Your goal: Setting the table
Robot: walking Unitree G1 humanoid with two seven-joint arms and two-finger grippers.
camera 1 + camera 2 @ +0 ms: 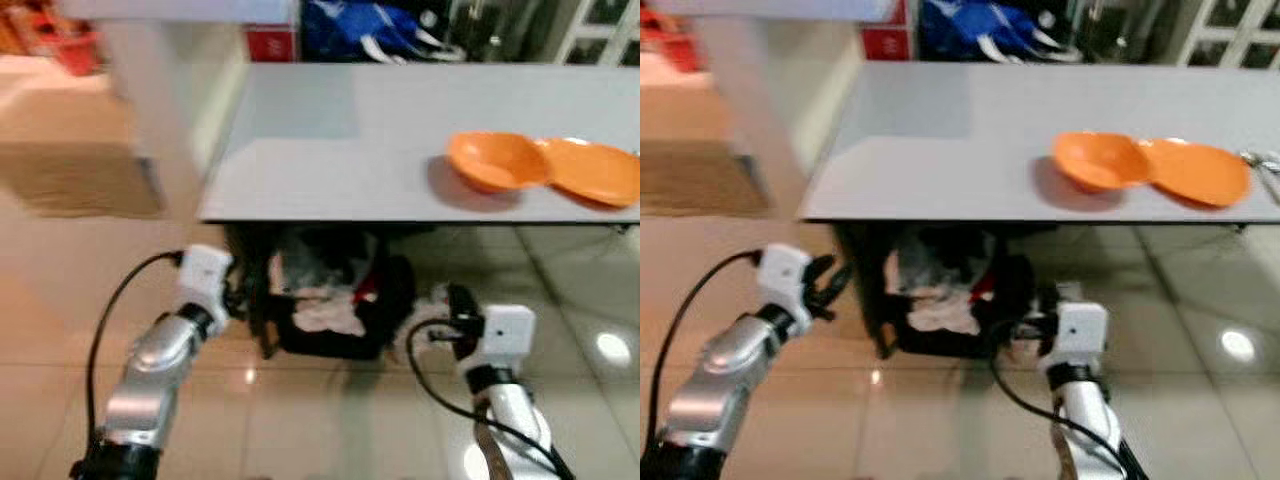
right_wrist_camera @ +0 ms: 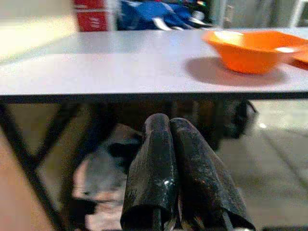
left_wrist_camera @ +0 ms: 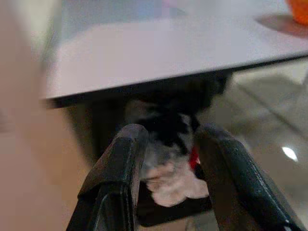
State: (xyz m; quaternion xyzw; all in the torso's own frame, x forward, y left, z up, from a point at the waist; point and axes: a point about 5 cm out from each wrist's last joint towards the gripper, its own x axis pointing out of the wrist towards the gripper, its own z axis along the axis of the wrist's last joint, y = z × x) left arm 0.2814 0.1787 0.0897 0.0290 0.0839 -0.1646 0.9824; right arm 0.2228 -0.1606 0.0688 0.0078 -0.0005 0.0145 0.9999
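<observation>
An orange bowl (image 1: 497, 160) stands on the grey table (image 1: 340, 140) near its front right edge, and an orange plate (image 1: 595, 170) touches it on the right. Something like cutlery (image 1: 1262, 160) lies at the far right. Both my arms are held low in front of the table, about level with its top. My left gripper (image 1: 830, 282) is open with nothing between its fingers (image 3: 120, 159), level with the table's front left corner. My right gripper (image 2: 168, 126) is shut and empty, pointing towards the table edge left of the bowl.
A black basket (image 1: 385, 300) with crumpled cloths sits on the tiled floor under the table, between my grippers. A blue bag (image 1: 370, 28) and a red box (image 1: 270, 42) stand behind the table. Something brown is on the left.
</observation>
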